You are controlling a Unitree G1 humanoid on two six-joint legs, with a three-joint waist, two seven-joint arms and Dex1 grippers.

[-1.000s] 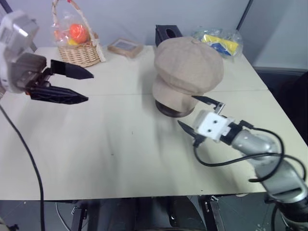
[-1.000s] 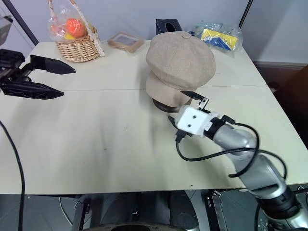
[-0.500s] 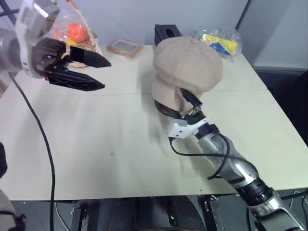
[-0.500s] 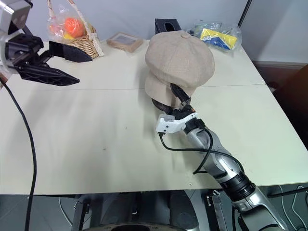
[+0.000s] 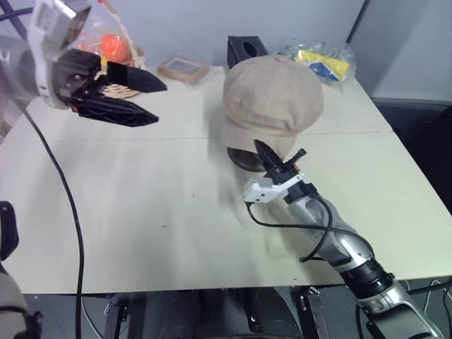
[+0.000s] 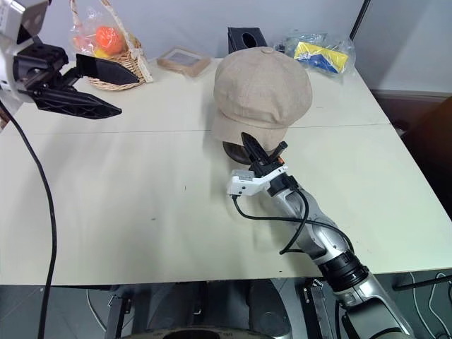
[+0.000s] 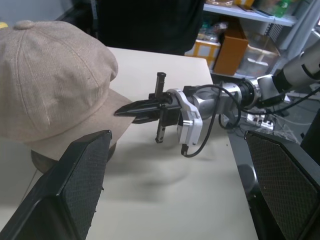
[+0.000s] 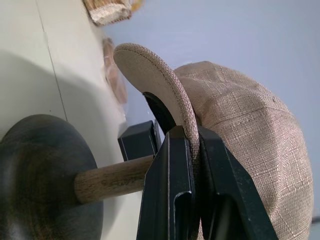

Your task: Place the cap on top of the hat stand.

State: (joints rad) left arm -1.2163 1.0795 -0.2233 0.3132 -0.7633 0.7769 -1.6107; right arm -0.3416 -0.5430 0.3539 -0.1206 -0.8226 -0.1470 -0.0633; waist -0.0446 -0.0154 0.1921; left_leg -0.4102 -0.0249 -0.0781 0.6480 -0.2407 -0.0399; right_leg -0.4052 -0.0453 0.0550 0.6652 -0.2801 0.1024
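- The soft beige-tan fabric newsboy cap, with a puffy panelled crown, a top button and a short stitched brim, sits draped over the dark brown turned-wood hat stand near the middle of the pale counter.
- The right pincer is clamped shut on the edge of the cap's brim; the right wrist view shows the rim pinched between the two black fingers, with the stand's post and round base just beside them.
- The left pincer hangs with its jaws spread wide, empty and well apart from the cap, above the counter's left side.
- The cap looks light and limp: the crown should sag and shift under a tug, while the brim seems the stiffest part and the soundest place to take hold.
- The woven cloth appears matte and not slippery; nothing about it looks fragile, though a hard pull could drag it off the stand's top.
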